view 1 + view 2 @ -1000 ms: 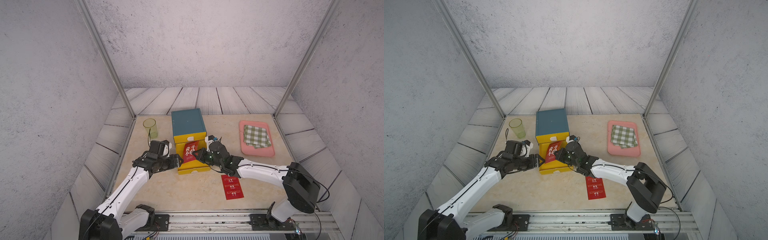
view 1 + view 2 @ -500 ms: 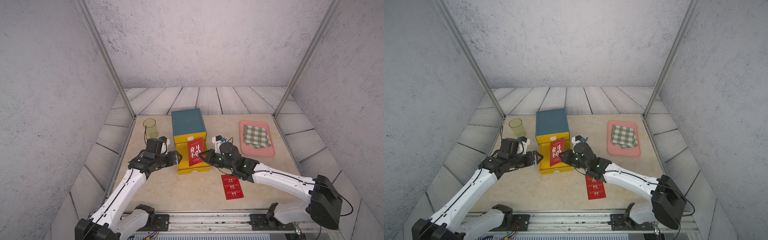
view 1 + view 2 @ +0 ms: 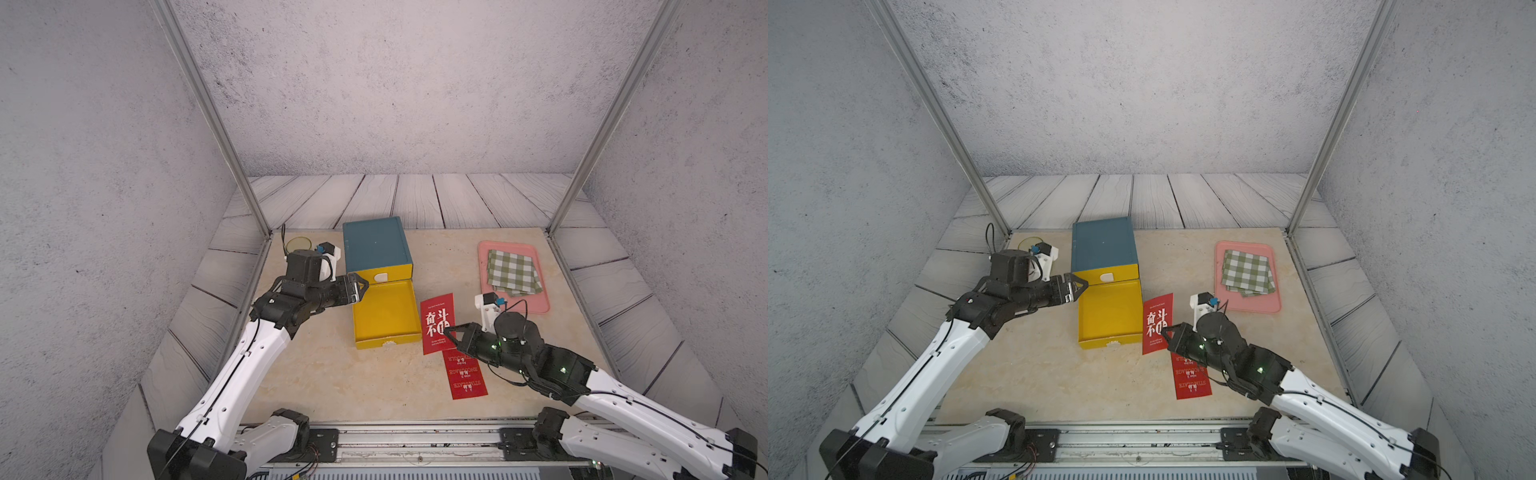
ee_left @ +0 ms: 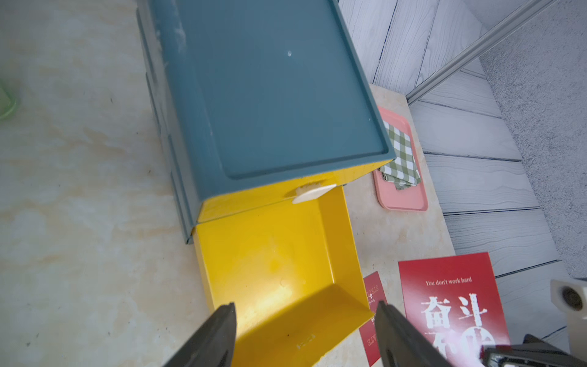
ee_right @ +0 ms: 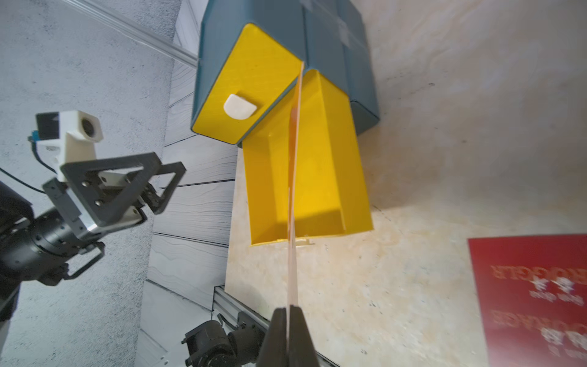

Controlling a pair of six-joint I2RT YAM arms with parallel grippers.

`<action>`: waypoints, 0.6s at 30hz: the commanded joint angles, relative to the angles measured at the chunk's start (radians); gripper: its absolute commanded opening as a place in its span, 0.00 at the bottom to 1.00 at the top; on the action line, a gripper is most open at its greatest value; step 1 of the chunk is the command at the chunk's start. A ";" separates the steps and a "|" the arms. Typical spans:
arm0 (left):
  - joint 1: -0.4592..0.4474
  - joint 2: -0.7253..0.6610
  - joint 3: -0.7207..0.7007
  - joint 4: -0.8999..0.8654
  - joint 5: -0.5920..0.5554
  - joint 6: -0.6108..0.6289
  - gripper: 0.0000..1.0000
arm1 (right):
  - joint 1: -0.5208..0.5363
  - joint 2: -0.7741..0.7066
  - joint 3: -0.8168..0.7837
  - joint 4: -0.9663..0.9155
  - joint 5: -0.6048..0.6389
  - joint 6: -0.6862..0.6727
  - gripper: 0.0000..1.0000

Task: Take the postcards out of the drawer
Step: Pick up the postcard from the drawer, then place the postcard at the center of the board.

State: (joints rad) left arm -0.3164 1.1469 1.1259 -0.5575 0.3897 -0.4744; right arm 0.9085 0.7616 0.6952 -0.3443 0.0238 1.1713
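Right gripper (image 3: 451,333): my jaws are clamped on one edge of a red postcard (image 3: 436,320), held off the table (image 3: 316,374) just right of the open yellow drawer (image 3: 384,318). The right wrist view shows the card edge-on between my pressed fingertips (image 5: 279,333). A second postcard (image 3: 465,376) lies flat beside it. Left gripper (image 3: 360,286): my jaws are spread at the drawer's far left corner, holding nothing.

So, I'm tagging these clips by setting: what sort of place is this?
Probably a staged robot test cell, not a real room: grey wall panels on an aluminium frame, two robot arms mounted on a rail, and a marble-look tabletop with a few props.
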 commanded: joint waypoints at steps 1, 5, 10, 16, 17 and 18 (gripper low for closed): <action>-0.003 0.047 0.059 0.036 0.027 0.026 0.75 | -0.003 -0.081 -0.044 -0.196 0.072 0.034 0.00; -0.003 0.109 0.114 0.059 0.041 0.038 0.75 | -0.002 -0.109 -0.113 -0.213 0.047 0.069 0.00; -0.003 0.186 0.186 0.066 0.069 0.046 0.75 | -0.001 -0.025 -0.156 -0.155 -0.014 0.077 0.00; -0.003 0.224 0.212 0.077 0.076 0.054 0.75 | 0.002 0.088 -0.185 -0.039 -0.061 0.076 0.00; -0.004 0.226 0.213 0.078 0.079 0.053 0.75 | 0.005 0.105 -0.189 -0.024 -0.066 0.078 0.00; -0.003 0.228 0.212 0.079 0.082 0.052 0.75 | 0.011 0.117 -0.193 -0.010 -0.067 0.082 0.00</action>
State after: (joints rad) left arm -0.3164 1.3693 1.3125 -0.4889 0.4507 -0.4408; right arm 0.9100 0.8524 0.5095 -0.4149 -0.0151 1.2434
